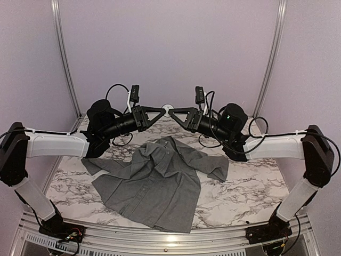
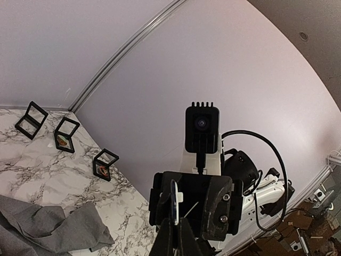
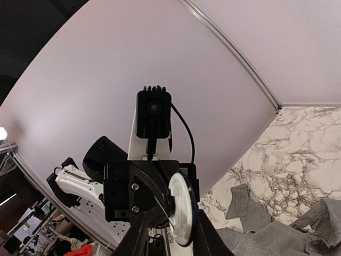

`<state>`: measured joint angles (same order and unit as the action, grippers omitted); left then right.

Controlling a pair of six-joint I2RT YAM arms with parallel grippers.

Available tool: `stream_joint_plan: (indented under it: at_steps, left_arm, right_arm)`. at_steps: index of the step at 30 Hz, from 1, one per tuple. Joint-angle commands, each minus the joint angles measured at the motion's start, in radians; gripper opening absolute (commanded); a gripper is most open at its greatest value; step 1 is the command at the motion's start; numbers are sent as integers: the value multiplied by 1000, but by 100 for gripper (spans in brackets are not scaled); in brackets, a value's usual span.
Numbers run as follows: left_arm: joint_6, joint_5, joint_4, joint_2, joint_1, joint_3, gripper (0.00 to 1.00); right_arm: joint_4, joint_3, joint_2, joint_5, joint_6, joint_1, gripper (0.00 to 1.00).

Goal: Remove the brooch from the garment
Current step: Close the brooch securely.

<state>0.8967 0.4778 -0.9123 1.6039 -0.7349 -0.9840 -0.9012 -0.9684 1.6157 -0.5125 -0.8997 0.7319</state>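
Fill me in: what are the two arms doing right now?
Both arms are raised, their tips meeting in mid-air above the far side of the marble table. The left gripper is pinched shut on the brooch, a small white disc. The right gripper has its fingers either side of it, but I can't tell if they grip. The brooch is already off the grey shirt, which lies rumpled below. It looks like a hand-over.
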Motion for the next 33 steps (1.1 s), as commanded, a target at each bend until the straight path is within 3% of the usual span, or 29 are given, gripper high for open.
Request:
stream_joint_plan:
  at_steps: [1, 22, 33]
  left_arm:
    - [-27, 2, 0, -37, -7, 5, 0]
    - [-140, 19, 71, -72, -28, -2, 0]
    - [-193, 19, 131, -85, -40, -19, 0]
  right_arm:
    - [-20, -40, 16, -1, -19, -3, 26]
    - [-45, -60, 42, -43, -82, -3, 11]
    - [-43, -71, 59, -73, -97, -4, 10]
